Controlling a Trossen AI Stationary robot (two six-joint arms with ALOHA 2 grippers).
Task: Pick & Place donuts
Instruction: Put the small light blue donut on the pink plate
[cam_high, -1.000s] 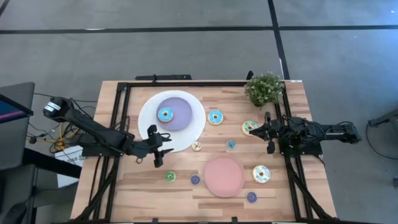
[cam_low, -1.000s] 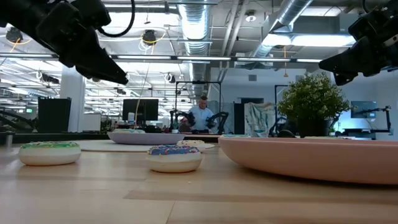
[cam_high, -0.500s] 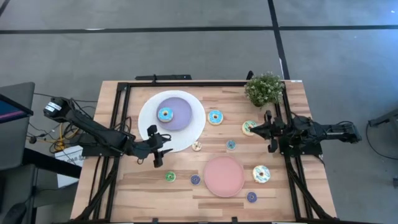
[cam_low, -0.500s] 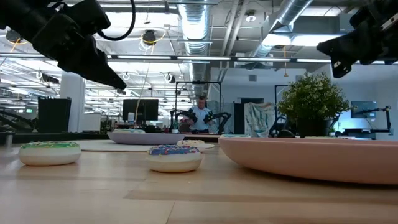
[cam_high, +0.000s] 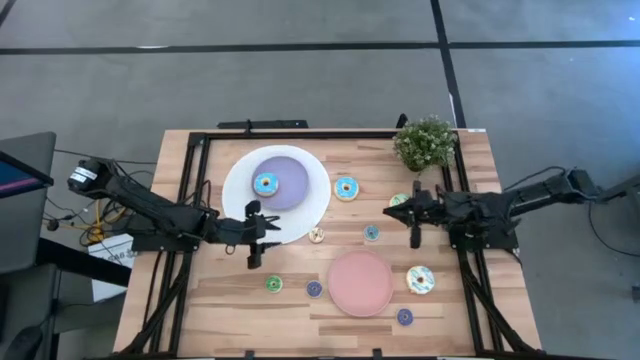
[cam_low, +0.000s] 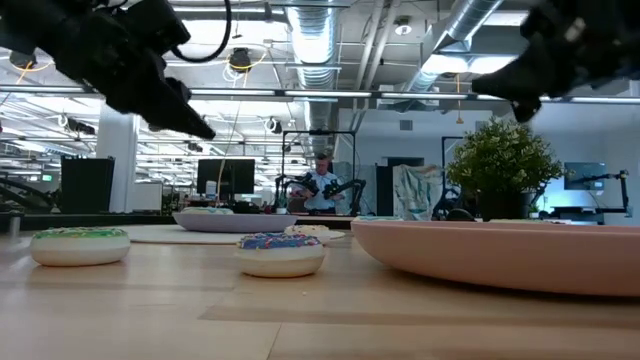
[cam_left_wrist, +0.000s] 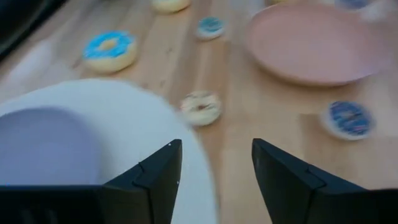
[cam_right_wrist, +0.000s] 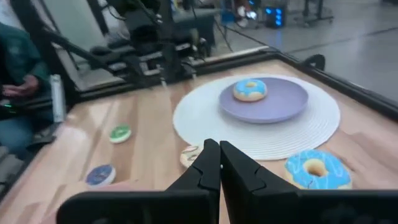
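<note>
Several toy donuts lie on the table. A blue one (cam_high: 265, 184) sits on the lilac plate (cam_high: 290, 172). Another blue one (cam_high: 346, 187), a tan mini (cam_high: 316, 235) and a teal mini (cam_high: 371, 232) lie mid-table. My left gripper (cam_high: 267, 232) hangs open over the white plate's near-right rim (cam_left_wrist: 124, 106), with the tan mini (cam_left_wrist: 201, 107) ahead of it. My right gripper (cam_right_wrist: 214, 155) is shut and hovers above the table beside the cream-green donut (cam_high: 399, 200), which it partly hides.
A pink plate (cam_high: 360, 283) lies near the front edge, with a green mini (cam_high: 273, 284), two purple minis (cam_high: 314, 289) (cam_high: 404, 316) and a cream-green donut (cam_high: 420, 279) around it. A potted plant (cam_high: 425, 143) stands at the far right. A person sits in the room beyond.
My right gripper has moved toward the table's left, from the right edge of the cream-green donut to in front of that donut, which it now partly covers. The donuts and plates have stayed where they were.
</note>
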